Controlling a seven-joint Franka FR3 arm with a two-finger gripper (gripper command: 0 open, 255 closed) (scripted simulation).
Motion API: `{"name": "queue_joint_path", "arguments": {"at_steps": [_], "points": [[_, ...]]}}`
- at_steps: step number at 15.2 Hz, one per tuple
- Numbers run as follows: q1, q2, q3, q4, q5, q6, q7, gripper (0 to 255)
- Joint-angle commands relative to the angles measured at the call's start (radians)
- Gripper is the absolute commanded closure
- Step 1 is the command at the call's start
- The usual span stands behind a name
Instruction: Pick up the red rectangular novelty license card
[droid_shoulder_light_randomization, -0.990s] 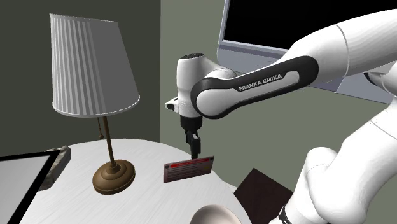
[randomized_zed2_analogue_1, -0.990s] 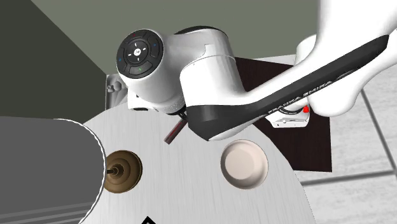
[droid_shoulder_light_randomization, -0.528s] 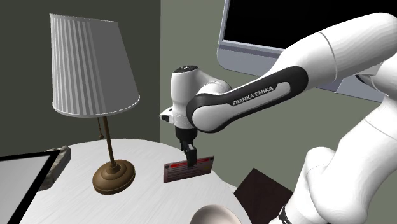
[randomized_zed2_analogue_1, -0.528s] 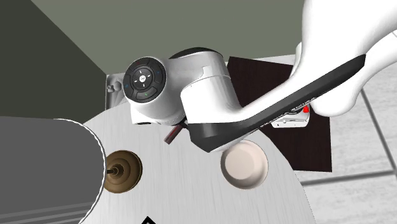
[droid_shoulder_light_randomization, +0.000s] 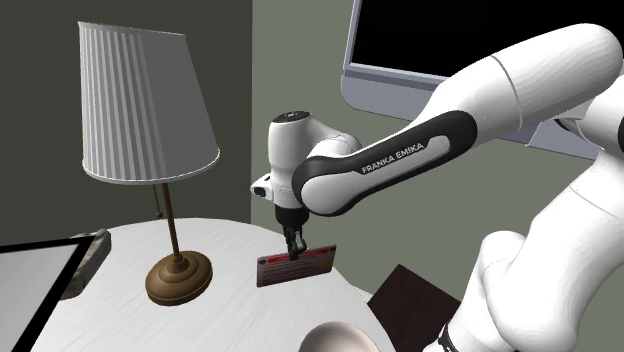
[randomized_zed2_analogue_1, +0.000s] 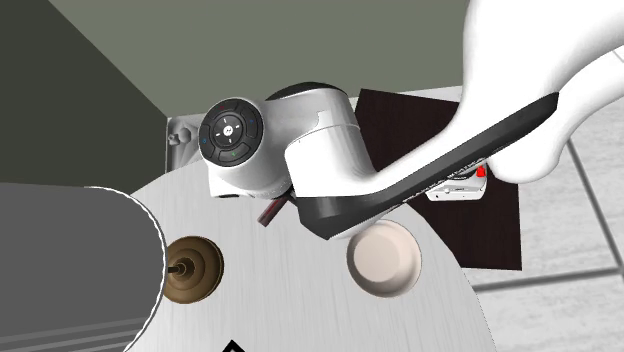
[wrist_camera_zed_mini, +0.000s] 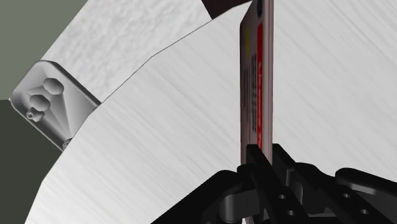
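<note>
We find a lamp (droid_shoulder_light_randomization: 150, 110) with a pleated shade at the shoulder view's left and a pale bowl (randomized_zed2_analogue_1: 383, 258) near the rim, both well apart from the card. The round tabletop (droid_shoulder_light_randomization: 220, 310) is white with a brushed grain, and grey-green walls (droid_shoulder_light_randomization: 300, 40) rise behind it. The red license card (droid_shoulder_light_randomization: 294, 266) stands on its long edge on the tabletop, directly beneath the hand (droid_shoulder_light_randomization: 296, 243). The fingers (wrist_camera_zed_mini: 253, 160) are drawn in narrow, clasping both faces of its upper edge.

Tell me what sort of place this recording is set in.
Probably a living room or bedroom corner in a home: a shaded table lamp stands on a round pale table, and a big black screen sits against the wall behind.
</note>
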Motion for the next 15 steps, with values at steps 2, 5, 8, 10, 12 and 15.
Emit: {"name": "queue_joint_path", "arguments": {"at_steps": [2,5,8,10,12,15], "points": [[0.000,0.000,0.000,0.000,0.000,0.000,0.000,255],[0.001,-0.001,0.001,-0.002,0.000,0.000,0.001,255],[0.001,-0.022,-0.001,0.021,0.005,-0.043,-0.004,255],[0.002,-0.034,-0.002,0.037,0.007,-0.071,-0.007,255],[0.002,-0.046,-0.004,0.054,0.009,-0.099,-0.010,255],[0.002,-0.061,-0.005,0.081,0.012,-0.141,-0.015,255]]}}
